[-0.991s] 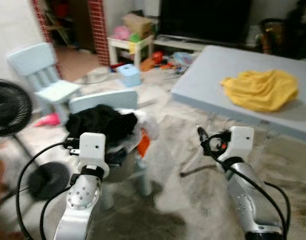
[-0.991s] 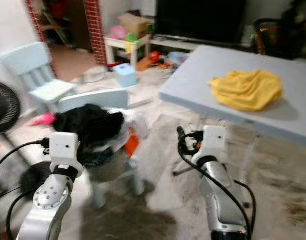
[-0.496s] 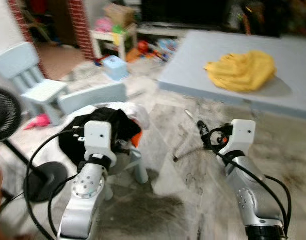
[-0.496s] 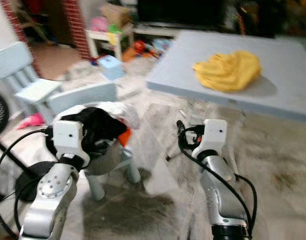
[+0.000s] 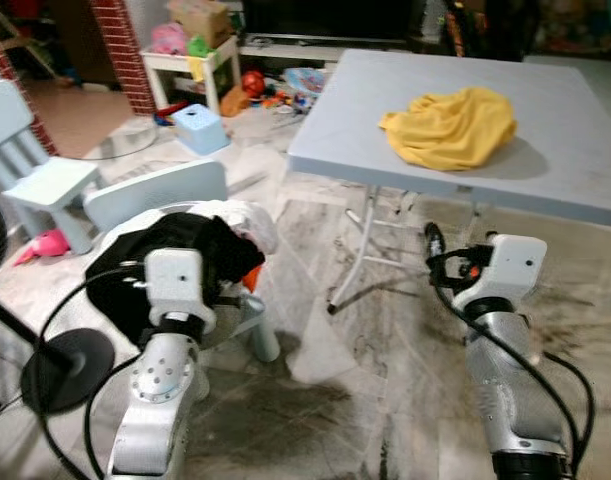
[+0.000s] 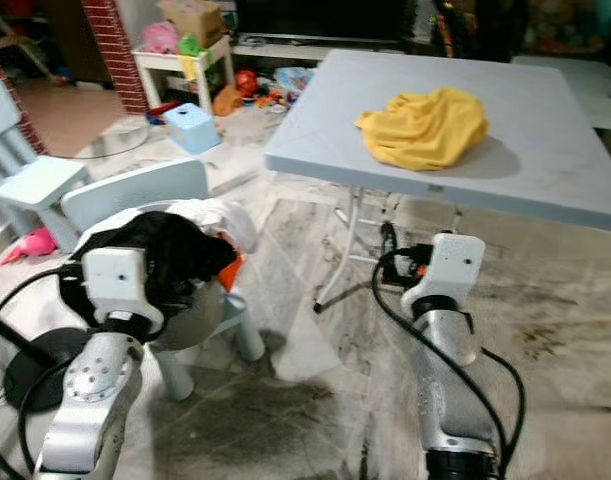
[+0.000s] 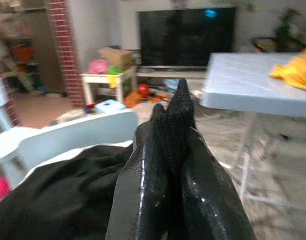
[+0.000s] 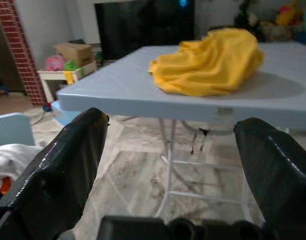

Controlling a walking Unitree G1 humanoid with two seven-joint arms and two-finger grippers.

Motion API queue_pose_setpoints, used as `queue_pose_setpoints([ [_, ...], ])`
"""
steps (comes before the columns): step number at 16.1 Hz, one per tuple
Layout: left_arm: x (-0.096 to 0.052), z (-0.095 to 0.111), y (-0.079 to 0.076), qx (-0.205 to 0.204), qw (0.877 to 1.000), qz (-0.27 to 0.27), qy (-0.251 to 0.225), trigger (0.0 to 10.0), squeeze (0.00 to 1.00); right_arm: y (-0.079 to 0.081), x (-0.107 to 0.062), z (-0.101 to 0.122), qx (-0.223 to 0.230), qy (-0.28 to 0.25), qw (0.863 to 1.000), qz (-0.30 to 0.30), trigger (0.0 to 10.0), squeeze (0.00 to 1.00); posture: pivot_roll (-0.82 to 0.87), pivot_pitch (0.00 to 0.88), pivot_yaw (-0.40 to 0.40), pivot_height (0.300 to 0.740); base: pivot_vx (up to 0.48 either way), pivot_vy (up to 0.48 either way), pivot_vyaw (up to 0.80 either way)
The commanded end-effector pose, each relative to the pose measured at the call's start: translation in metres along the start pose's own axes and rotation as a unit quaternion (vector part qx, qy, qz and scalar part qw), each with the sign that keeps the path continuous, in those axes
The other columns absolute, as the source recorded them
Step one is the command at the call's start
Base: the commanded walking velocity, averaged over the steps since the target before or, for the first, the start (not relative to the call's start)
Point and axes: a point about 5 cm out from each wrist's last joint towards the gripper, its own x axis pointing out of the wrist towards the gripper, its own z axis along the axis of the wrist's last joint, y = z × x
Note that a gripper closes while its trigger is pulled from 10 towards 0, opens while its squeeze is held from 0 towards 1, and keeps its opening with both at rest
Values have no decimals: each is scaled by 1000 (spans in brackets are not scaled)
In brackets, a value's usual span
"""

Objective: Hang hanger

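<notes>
— Where are your hands?

— Your left hand is raised over the small chair, its fingers pressed together with black cloth between them. Your right hand is held up in front of the table, fingers spread wide apart and empty.

— And the hanger?

— You cannot pick one out here. A yellow cloth lies crumpled on the table, and a pile of black clothes with a white garment sits on the chair. A fan base stands on the floor beside the chair, on your left.
</notes>
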Motion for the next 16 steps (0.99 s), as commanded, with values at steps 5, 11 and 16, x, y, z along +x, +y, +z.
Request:
queue_pose_setpoints([
  [5, 0, 8, 9, -24, 999, 18, -41, 10000, 0, 2, -3, 2, -10, -32, 999, -5, 10000, 0, -33, 0, 18, 740, 0, 0, 0],
  [11, -12, -3, 16, -24, 999, 38, -12, 10000, 0, 2, -10, -3, -20, -11, 1000, 3, 10000, 0, -42, 0, 30, 740, 0, 0, 0],
  [16, -10, -6, 17, -46, 998, 49, -3, 10000, 0, -6, -8, -2, -29, -16, 999, -29, 10000, 0, -42, 0, 29, 740, 0, 0, 0],
])
